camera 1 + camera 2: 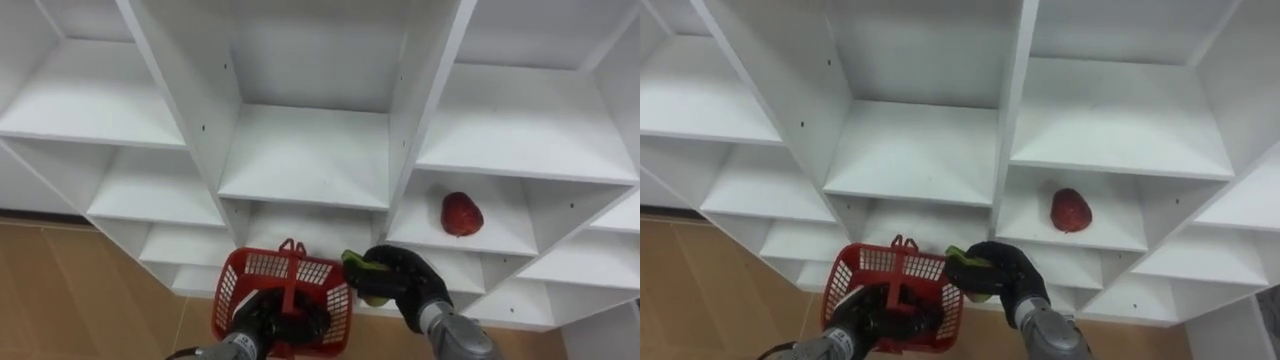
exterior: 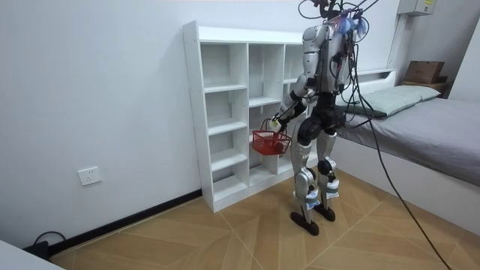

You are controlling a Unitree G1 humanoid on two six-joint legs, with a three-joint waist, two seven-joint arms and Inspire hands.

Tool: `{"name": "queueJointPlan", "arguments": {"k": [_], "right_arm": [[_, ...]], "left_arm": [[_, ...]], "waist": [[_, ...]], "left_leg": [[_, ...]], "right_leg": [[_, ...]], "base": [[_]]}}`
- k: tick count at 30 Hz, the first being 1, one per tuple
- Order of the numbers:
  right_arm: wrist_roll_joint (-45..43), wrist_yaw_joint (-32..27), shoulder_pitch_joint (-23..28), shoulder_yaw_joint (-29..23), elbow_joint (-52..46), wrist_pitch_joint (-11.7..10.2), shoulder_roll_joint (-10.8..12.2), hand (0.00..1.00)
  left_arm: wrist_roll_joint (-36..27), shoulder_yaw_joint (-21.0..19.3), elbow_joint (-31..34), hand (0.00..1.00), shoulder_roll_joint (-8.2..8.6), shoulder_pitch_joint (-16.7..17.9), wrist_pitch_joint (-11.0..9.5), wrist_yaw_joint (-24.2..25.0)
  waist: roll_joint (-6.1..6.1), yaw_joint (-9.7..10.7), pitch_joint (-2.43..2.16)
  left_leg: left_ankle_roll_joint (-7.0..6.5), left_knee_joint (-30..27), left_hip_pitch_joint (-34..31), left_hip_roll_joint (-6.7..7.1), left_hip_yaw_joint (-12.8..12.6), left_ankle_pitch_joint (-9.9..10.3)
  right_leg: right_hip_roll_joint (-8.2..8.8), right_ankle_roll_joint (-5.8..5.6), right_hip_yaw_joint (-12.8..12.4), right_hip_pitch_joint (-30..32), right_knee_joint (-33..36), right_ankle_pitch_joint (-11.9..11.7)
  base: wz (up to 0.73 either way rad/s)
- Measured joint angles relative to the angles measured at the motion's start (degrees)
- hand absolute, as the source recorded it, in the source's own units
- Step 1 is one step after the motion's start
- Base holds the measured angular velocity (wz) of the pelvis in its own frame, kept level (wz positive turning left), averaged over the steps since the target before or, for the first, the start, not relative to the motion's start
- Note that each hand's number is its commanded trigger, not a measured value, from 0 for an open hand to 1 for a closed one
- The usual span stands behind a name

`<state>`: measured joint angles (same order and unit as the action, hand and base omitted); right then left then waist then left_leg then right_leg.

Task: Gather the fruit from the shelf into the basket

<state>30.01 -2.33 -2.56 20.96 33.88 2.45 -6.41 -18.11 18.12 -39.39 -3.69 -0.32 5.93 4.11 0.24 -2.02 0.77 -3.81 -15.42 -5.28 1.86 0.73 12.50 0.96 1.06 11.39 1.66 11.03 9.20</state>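
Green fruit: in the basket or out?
Out. The right hand is curled round the green fruit at the right rim of the red basket; the left hand grips its handle.

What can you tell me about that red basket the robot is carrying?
The red basket looks like plastic, with latticed walls, an open top and a red handle raised over its middle. It hangs roughly level before the white shelf unit's lower compartments. The left hand is curled round the handle. The right hand holds a green fruit at its right rim. I cannot tell what lies inside.
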Motion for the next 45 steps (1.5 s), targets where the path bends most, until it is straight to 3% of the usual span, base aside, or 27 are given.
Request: {"name": "queueJointPlan", "arguments": {"k": [13, 27, 34, 45], "right_arm": [[4.01, 0.49, -0.78, 0.26, 2.56, 0.09, 0.4, 1.0], [6.78, 1.84, -3.34, 2.64, 10.17, 0.12, 2.76, 1.0], [7.01, 3.52, -5.46, 2.83, 14.38, 0.13, 3.29, 1.0], [8.0, 5.64, -7.63, 4.21, 19.42, 0.11, 3.87, 1.0]], "left_arm": [[-0.4, 0.91, 0.08, 1.0, 0.09, -0.27, 0.01, 0.05], [-2.75, 4.61, 0.07, 1.0, 0.46, -0.54, 0.0, -0.01], [-2.64, 5.4, 0.03, 1.0, 0.19, -0.7, 0.0, 0.0], [-2.76, 6.93, 0.02, 1.0, -0.64, -2.5, 0.01, 0.01]], "waist": [[0.46, 0.06, 0.18], [0.46, -0.07, 0.19], [1.04, -0.09, 0.52], [1.11, 0.16, 0.55]], "left_leg": [[-0.01, 0.15, -0.64, -0.14, -0.54, -0.03], [-0.04, -0.06, -0.57, -0.15, -1.04, -0.07], [-0.04, 0.12, -0.57, -0.16, -1.19, -0.06], [-0.07, 0.14, -0.6, -0.21, -1.89, -0.09]], "right_leg": [[0.06, -0.01, 0.12, 1.63, 0.62, 0.01], [0.07, 0.02, -0.23, 1.59, 0.66, -0.01], [0.03, 0.05, -0.28, 1.73, 0.72, -0.03], [0.03, 0.04, -1.34, 2.04, 0.66, -0.02]], "base": [[-0.02], [-0.01], [0.0], [-0.03]]}}
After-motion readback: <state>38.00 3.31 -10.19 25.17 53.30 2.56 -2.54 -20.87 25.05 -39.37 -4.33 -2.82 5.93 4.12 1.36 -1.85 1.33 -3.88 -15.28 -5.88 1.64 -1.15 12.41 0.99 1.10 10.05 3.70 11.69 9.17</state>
